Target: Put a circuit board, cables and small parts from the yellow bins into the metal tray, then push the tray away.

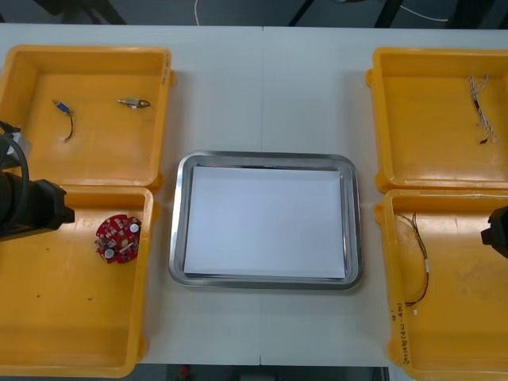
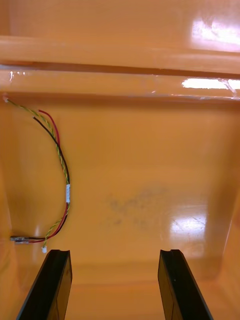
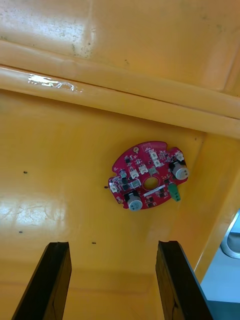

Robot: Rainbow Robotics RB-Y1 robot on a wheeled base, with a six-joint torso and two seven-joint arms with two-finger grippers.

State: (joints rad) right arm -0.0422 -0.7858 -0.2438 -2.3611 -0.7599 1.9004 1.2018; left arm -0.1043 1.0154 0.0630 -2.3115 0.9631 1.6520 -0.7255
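A round red circuit board [image 1: 117,238] [image 3: 149,175] lies in the near left yellow bin [image 1: 63,317]. My left gripper [image 3: 112,280] hovers open over that bin's floor, its fingers [image 3: 50,280] standing short of the board. A red and yellow cable [image 1: 417,254] [image 2: 60,170] lies in the near right yellow bin [image 1: 468,309]. My right gripper [image 2: 115,282] hangs open there, with the cable's lower end just beyond one finger [image 2: 50,282]. The metal tray [image 1: 176,222], white inside, sits between the bins with nothing in it.
The far left yellow bin [image 1: 95,143] holds two small metal parts [image 1: 133,101] [image 1: 62,107]. A twisted blue and white cable [image 1: 480,107] lies in the far right yellow bin [image 1: 429,119]. Bare table stretches beyond the tray.
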